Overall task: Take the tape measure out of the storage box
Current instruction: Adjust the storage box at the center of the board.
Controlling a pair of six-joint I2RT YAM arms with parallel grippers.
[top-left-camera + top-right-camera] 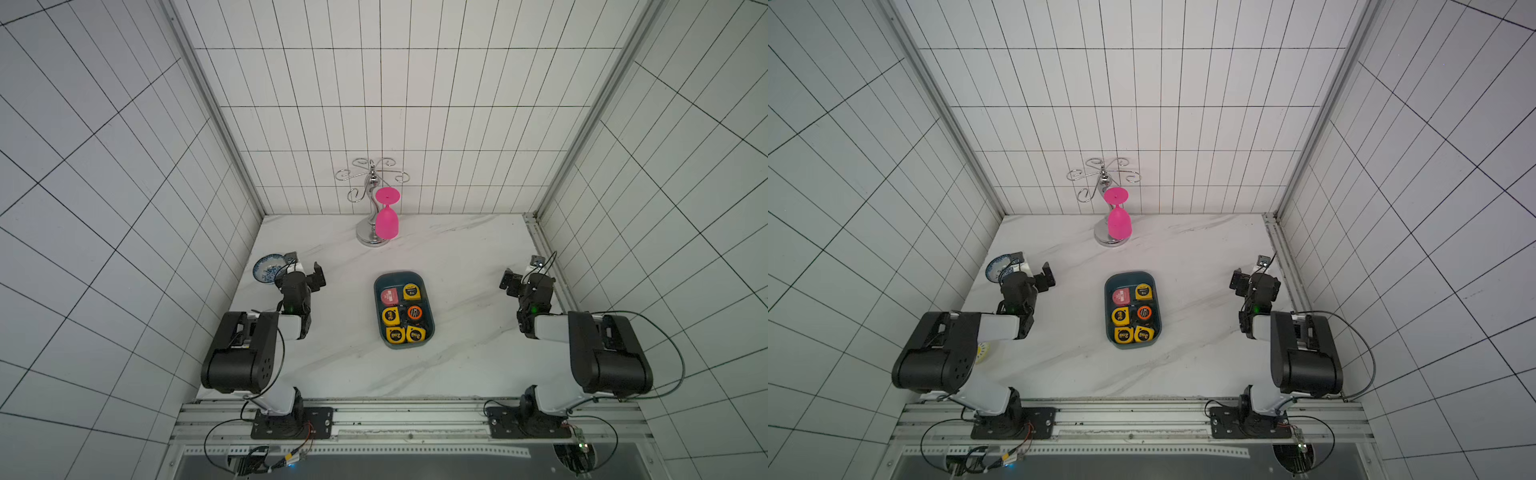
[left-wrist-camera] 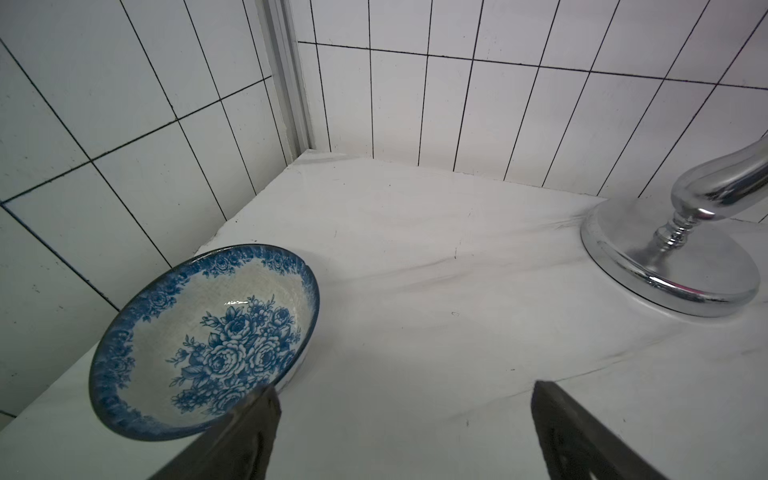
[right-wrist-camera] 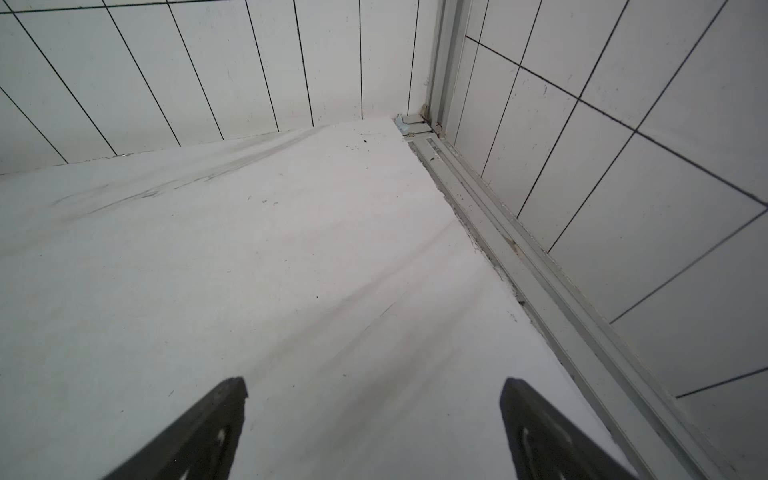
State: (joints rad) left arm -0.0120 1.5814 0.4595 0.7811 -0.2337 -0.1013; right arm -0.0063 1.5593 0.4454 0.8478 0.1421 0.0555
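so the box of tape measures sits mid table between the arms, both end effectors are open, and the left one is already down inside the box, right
Not quite: the left end effector is not inside the box. Both top views show it off to the side, near the blue bowl. The rest holds: box mid table, right end effector open too.

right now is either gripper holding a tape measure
No, the left gripper and right gripper are open and empty, away from the storage box.
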